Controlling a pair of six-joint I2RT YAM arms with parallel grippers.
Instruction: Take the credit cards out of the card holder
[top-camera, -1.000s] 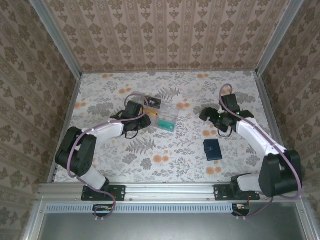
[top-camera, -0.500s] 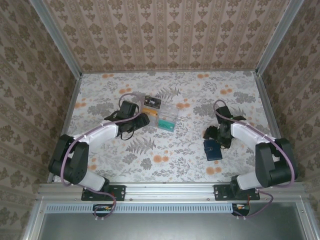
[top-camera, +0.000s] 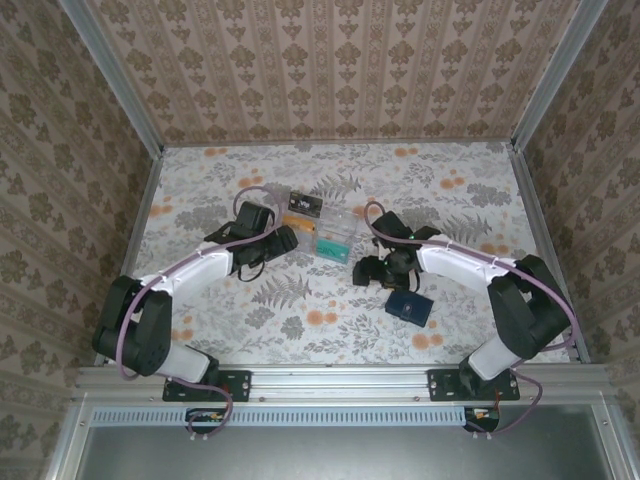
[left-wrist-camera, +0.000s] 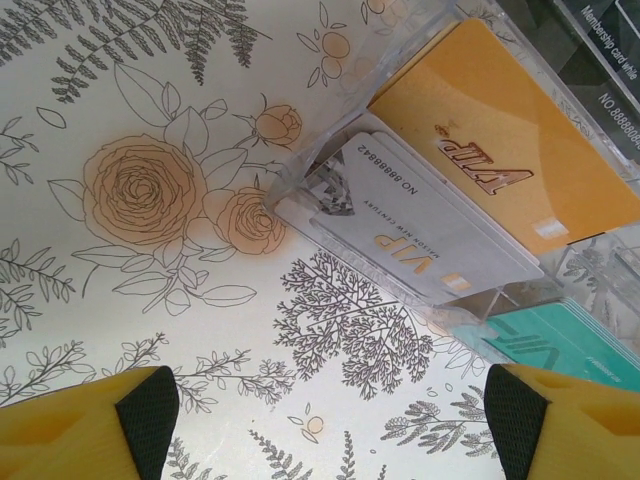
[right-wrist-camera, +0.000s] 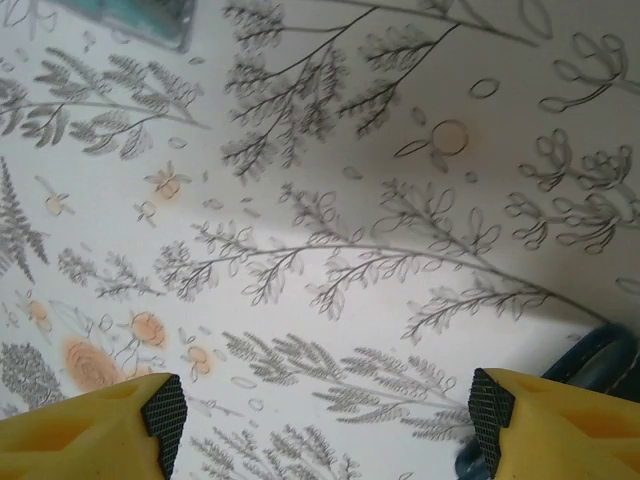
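**Holder on the near right counter, both jaws spread and empty**

The holder (top-camera: 411, 305) lies flat on the flowered counter (top-camera: 300, 310), near and right of centre. It is a dark navy rectangle turned slightly askew, and it looks folded shut. In the right wrist view only its rounded dark edge (right-wrist-camera: 600, 360) shows, at the lower right of that picture, just outside one black pad (right-wrist-camera: 488, 412). Whether edge and pad touch I cannot tell.

The cards (top-camera: 335, 243) are well apart from the holder, further back and to the left, in a clear tray (left-wrist-camera: 332, 140) at the middle of the counter. The left wrist view shows them closely:

- an orange card (left-wrist-camera: 490, 140) marked VIP
- a pale grey card (left-wrist-camera: 420, 235), also marked VIP, just beside the orange one
- a teal card (left-wrist-camera: 565, 345) at the lower right of that picture
- a black card (left-wrist-camera: 600, 60) at the top right of that picture

The right arm (top-camera: 460, 262) reaches leftward across the counter. Its jaws are spread wide over bare counter between the tray and the holder, with nothing between the yellow fingers.

The left arm (top-camera: 200, 265) stretches toward the tray from the left. Its jaws are also spread wide and empty. They stand just short of the tray, with the pads (left-wrist-camera: 150, 410) over the flower print.
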